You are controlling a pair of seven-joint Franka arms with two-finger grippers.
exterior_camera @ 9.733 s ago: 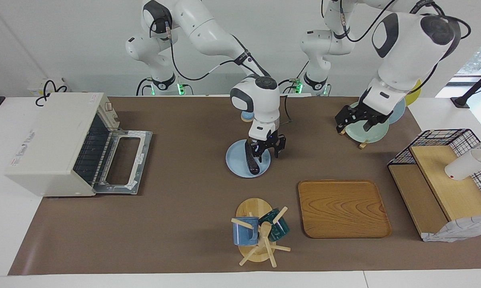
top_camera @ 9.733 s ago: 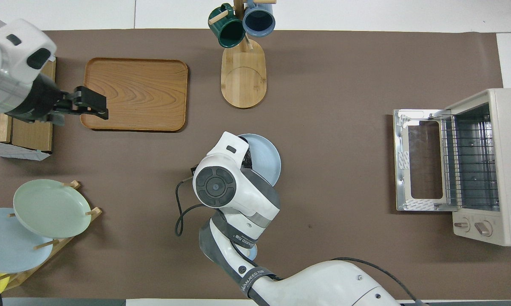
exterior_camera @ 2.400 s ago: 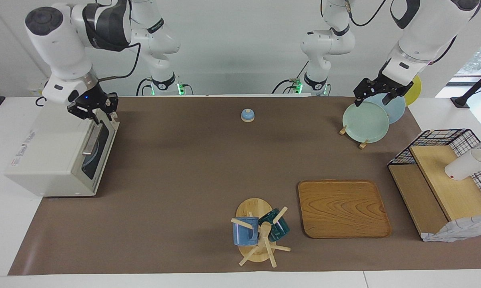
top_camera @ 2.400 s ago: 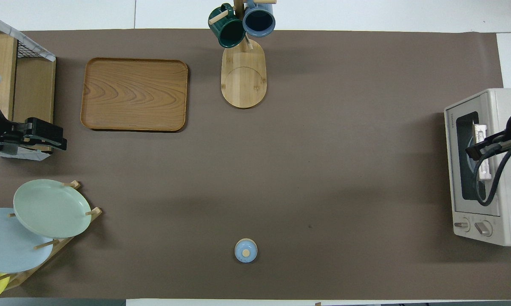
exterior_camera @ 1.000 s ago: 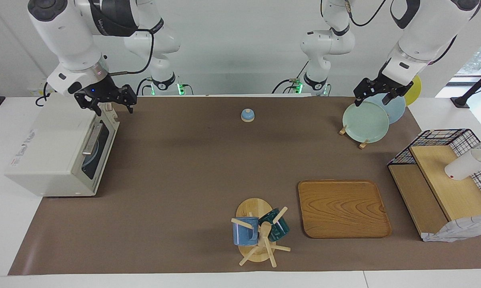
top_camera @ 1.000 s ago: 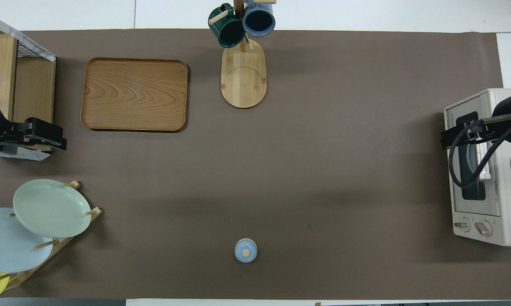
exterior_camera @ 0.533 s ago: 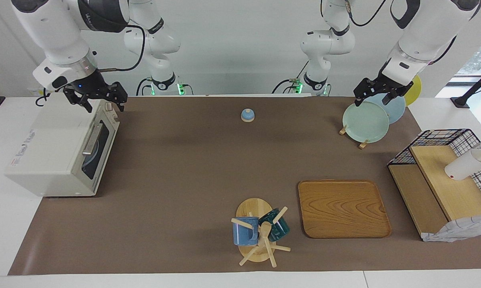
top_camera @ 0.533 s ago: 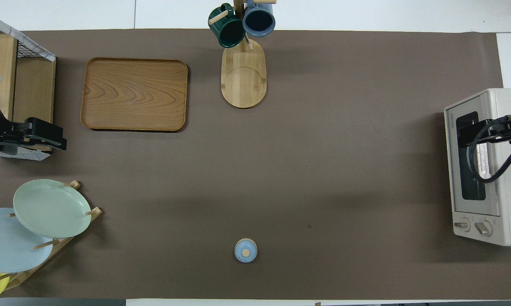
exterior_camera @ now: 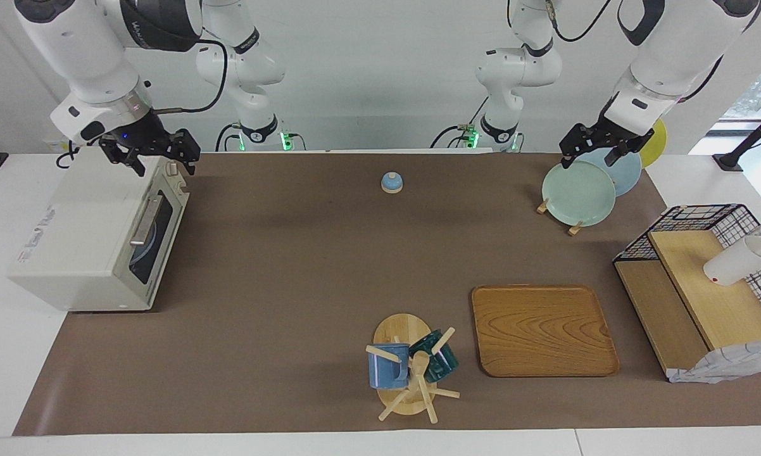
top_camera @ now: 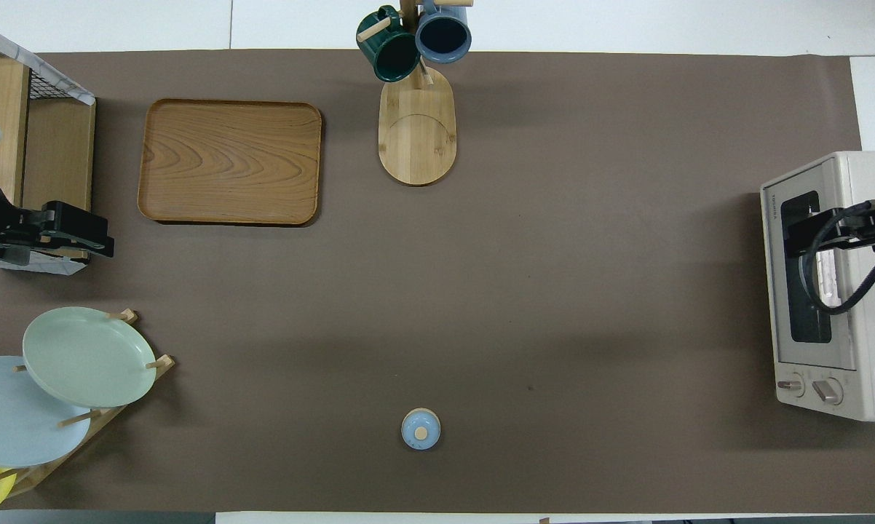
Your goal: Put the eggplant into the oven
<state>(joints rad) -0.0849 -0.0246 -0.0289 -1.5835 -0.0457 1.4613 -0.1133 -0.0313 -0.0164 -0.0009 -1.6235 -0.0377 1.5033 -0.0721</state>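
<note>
The cream-white oven [exterior_camera: 83,234] stands at the right arm's end of the table with its glass door shut; it also shows in the overhead view [top_camera: 870,327]. The eggplant is hidden. A pale blue plate [exterior_camera: 141,250] shows dimly through the door glass. My right gripper [exterior_camera: 159,161] is open and empty, hovering over the oven's top edge by the door; it also shows in the overhead view [top_camera: 798,236]. My left gripper [exterior_camera: 592,149] waits in the air over the plate rack [exterior_camera: 577,190].
A small blue bell [exterior_camera: 391,182] sits near the robots at mid-table. A wooden tray [exterior_camera: 542,329] and a mug tree [exterior_camera: 409,367] with two mugs lie farther out. A wire basket with wooden shelves [exterior_camera: 703,278] stands at the left arm's end.
The oven door, open earlier, is shut, and the blue plate with the eggplant has left mid-table. My right gripper now holds still over the oven top. The left arm has shifted and risen a little since earlier.
</note>
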